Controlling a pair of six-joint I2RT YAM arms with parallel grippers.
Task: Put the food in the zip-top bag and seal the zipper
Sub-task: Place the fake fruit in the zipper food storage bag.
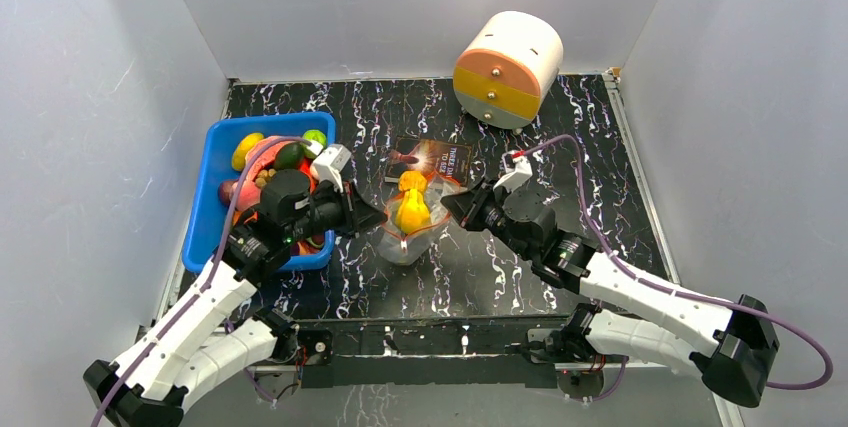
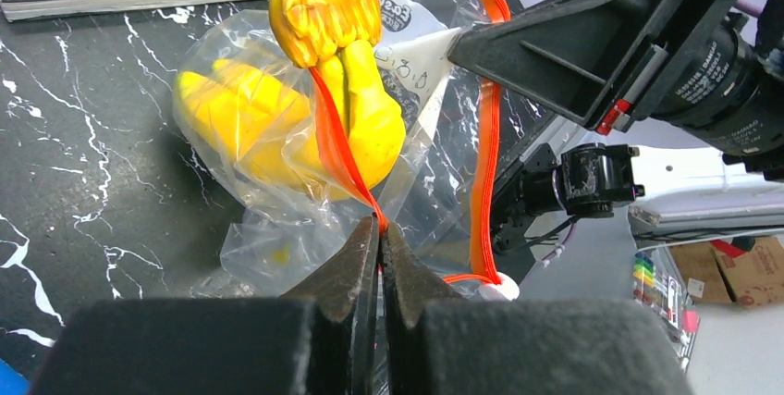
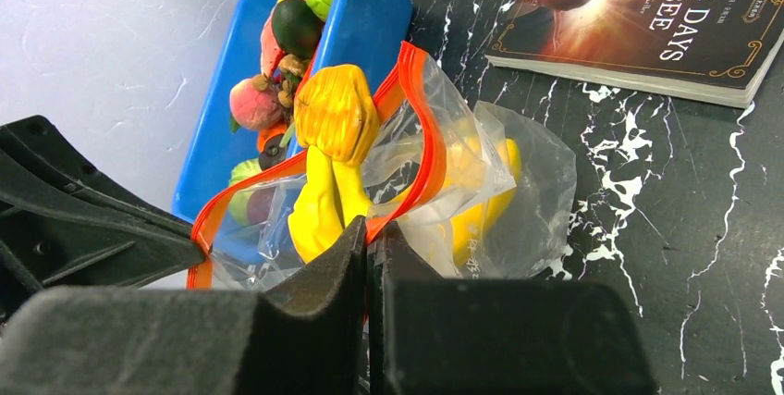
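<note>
The clear zip-top bag (image 1: 400, 245) is held up between both grippers at mid-table, its mouth open. A yellow toy banana (image 1: 412, 209) stands in it, its stem end sticking out above the red-orange zipper (image 2: 485, 136). My left gripper (image 2: 379, 224) is shut on the zipper strip at the bag's left side. My right gripper (image 3: 372, 228) is shut on the zipper strip (image 3: 430, 136) at the right side. The pale slider (image 2: 499, 290) sits at the strip's end. More toy food (image 1: 290, 155) lies in the blue bin (image 1: 215, 197).
A dark book (image 1: 430, 159) lies just behind the bag. A white, orange and yellow cylinder with drawers (image 1: 508, 69) stands at the back right. The blue bin is under my left arm. Grey walls close the table's sides.
</note>
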